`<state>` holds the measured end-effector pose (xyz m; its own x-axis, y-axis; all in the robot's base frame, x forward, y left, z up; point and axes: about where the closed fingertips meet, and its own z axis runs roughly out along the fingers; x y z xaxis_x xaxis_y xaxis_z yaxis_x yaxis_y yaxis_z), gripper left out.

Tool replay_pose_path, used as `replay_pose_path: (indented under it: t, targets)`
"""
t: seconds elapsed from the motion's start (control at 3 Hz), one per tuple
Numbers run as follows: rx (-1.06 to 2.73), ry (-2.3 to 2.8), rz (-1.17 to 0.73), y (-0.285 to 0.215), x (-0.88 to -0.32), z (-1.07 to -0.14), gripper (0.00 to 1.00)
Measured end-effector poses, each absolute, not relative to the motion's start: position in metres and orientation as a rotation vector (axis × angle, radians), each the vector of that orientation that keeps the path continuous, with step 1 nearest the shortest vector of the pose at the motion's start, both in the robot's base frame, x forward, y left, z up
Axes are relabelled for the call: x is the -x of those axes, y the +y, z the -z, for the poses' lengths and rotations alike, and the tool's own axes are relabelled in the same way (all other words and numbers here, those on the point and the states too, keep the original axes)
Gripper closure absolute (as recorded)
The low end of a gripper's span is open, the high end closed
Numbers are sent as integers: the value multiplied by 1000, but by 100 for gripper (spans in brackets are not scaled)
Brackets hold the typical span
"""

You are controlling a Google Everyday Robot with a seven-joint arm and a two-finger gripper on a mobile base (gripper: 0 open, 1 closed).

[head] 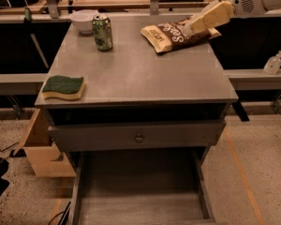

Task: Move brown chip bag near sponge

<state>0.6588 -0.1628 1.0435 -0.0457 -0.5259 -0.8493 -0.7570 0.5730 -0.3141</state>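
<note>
The brown chip bag (168, 35) lies flat at the far right of the grey table top (140, 74), dark brown with white lettering and pale yellow ends. The sponge (63, 86), green on top over yellow foam, sits at the front left corner, far from the bag. My gripper (193, 26) reaches in from the upper right on a white arm. Its pale yellow tip is over the right part of the bag, covering a bit of it. It does not touch the bag.
A green soda can (102, 32) and a white bowl (83, 20) stand at the far left of the table. The bottom drawer (138, 186) hangs open below. A wooden box (40, 149) sits on the floor at left. A small clear bottle (274, 62) stands on the ledge at right.
</note>
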Motion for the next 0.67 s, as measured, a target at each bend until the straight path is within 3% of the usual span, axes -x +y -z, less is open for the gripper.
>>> replay_pose_path:
  t: [0.67]
  targets:
    - [977,1741,-192,-163,-768,-1000,0]
